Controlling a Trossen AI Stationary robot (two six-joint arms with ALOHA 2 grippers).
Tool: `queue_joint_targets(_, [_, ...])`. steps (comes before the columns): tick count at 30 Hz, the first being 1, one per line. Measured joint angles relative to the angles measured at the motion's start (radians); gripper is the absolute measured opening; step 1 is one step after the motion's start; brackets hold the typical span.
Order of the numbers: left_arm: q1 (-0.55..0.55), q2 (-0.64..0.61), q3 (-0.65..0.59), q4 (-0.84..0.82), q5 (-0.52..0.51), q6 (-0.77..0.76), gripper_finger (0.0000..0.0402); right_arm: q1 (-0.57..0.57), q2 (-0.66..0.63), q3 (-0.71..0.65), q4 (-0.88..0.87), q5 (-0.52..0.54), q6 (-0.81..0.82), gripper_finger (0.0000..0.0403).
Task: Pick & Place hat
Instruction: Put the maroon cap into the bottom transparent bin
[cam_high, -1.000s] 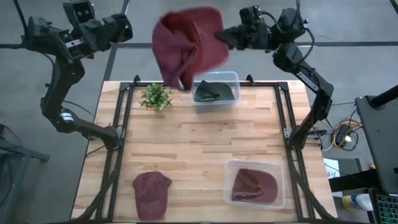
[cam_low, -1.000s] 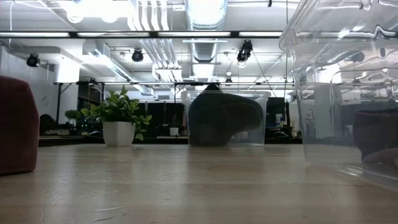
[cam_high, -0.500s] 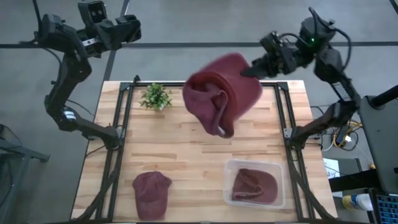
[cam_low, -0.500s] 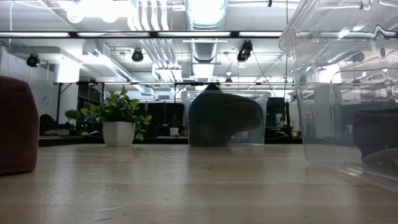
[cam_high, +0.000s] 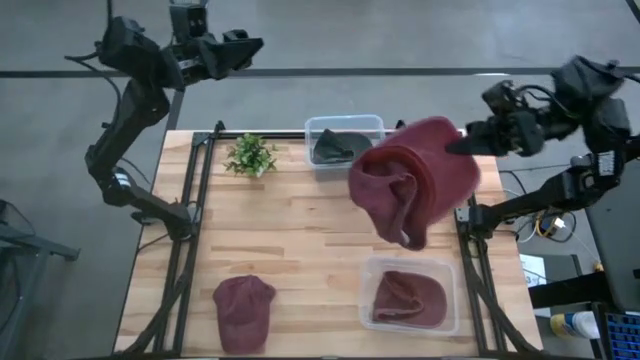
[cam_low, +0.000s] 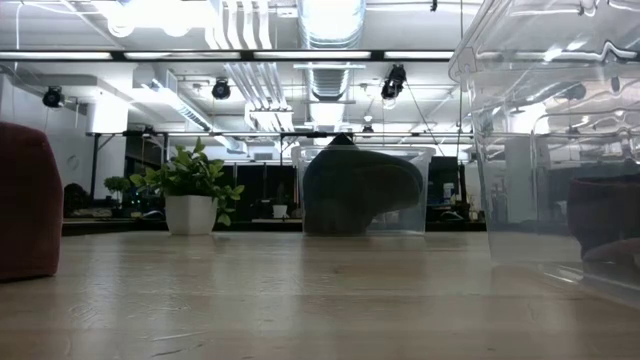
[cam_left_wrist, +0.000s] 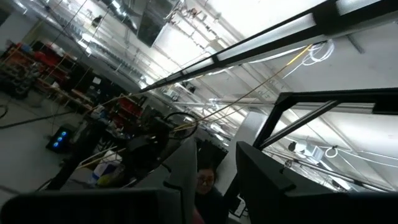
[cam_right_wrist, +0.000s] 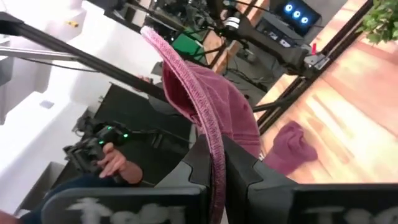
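My right gripper is high above the table's right side, shut on a maroon knitted hat that hangs in the air over the right edge. A second maroon hat lies in the clear bin at the near right. A maroon cap rests flat on the table at the near left; the low view shows that cap at its left edge. My left gripper waits open, raised beyond the far left corner. My right gripper pinches the hat's rim between its two fingers, which reach in roughly level from the table's right. The hat is lifted clear. Its body bulges past the fingertips and a fold droops below.
A clear bin with a dark hat stands at the far edge, a small potted plant to its left. The low view shows the plant and that far bin. A person's hand holds a device beyond the table.
My right gripper has carried the hat from above the far bin toward the table's right and near side, keeping it high and shut on it; the hat has swung along with it. My left arm has drifted right along the far edge.
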Motion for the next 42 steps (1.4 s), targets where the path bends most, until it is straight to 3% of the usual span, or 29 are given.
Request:
queue_joint_targets(7, [0.0,0.058,0.0,-0.052,-0.018,0.02,0.0106,0.134,-0.09,-0.073,-0.086,0.112,0.059,0.0011])
queue_joint_targets(11, [0.0,0.092,0.0,-0.048,-0.038,0.02,0.0106,0.19,-0.128,-0.141,-0.087,0.121,0.083,0.0011])
queue_joint_targets(19, [0.0,0.154,0.0,-0.056,-0.085,0.021,0.0106,0.26,-0.238,-0.292,-0.088,0.104,0.154,0.0011])
queue_joint_targets(27, [0.0,0.205,0.0,-0.137,-0.084,-0.019,0.0106,0.26,-0.358,-0.444,-0.088,-0.014,0.239,0.0011])
queue_joint_targets(36, [-0.006,0.252,0.0,-0.176,-0.111,-0.023,0.0106,0.26,-0.477,-0.606,-0.087,-0.014,0.311,0.0011])
queue_joint_targets(42, [-0.006,0.277,0.0,-0.17,-0.142,-0.025,0.0106,0.26,-0.553,-0.728,-0.087,-0.073,0.326,0.0011])
